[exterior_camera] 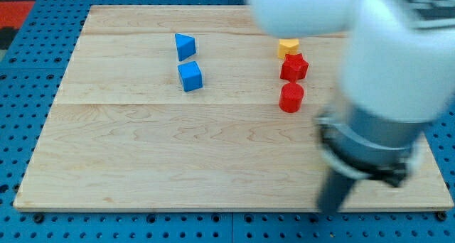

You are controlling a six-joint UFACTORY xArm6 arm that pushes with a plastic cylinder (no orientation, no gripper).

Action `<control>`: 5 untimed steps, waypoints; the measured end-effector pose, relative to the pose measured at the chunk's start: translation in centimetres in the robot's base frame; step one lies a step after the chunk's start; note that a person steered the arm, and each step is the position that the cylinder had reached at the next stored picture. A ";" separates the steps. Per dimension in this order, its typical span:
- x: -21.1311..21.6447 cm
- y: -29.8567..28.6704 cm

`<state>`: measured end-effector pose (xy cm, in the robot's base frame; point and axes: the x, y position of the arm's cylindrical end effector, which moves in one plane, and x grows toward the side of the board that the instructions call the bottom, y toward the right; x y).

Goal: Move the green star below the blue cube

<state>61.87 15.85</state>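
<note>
Holding my tip (330, 209) near the bench's (142, 150) bottom edge, well apart from the blue cube (190, 77), showing neither green star's heading nor pincer state.

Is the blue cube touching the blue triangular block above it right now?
Apart. The camera view shows a strip of bare wood between the blue cube and the blue triangular block toward the view's top. The green star does not show.
</note>
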 end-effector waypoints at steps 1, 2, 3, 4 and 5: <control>-3.4 0.1; -2.6 3.9; -3.3 6.5; -7.2 -1.6; -9.1 -13.6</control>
<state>52.74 2.21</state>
